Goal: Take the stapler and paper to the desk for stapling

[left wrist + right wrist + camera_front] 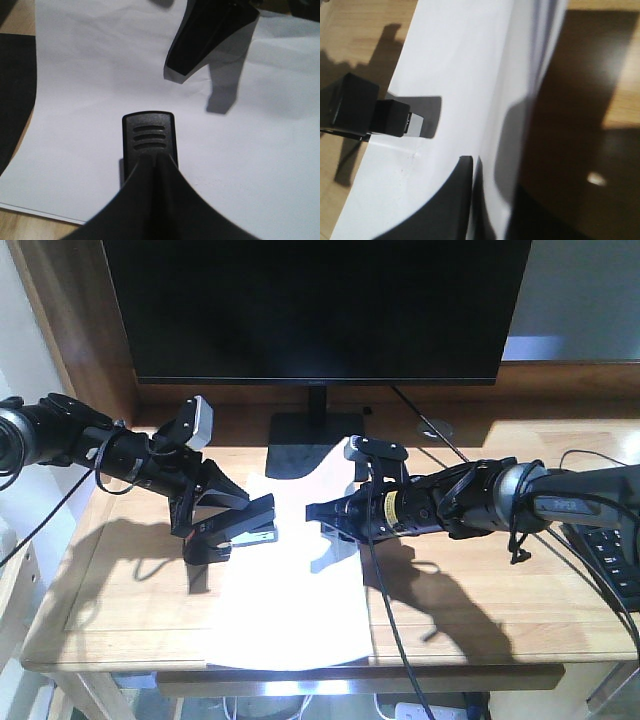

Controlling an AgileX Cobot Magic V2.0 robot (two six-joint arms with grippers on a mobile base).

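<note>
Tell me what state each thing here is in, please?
paper: lying on the desk, one side pinched by the right gripper
stapler: clamped in the left gripper, nose at the paper's edge
left gripper: shut on the stapler
right gripper: shut on the paper
monitor: screen dark

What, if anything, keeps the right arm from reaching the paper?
Likely nothing; yes. The right end effector seems to pinch the paper's right edge, with the stapler clear of it.

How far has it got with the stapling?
Paper already lies on the desk. In hand: left gripper holds the stapler at the sheet's edge; right gripper seems to pinch the opposite edge. Left, it seems: pressing the staple in.
</note>
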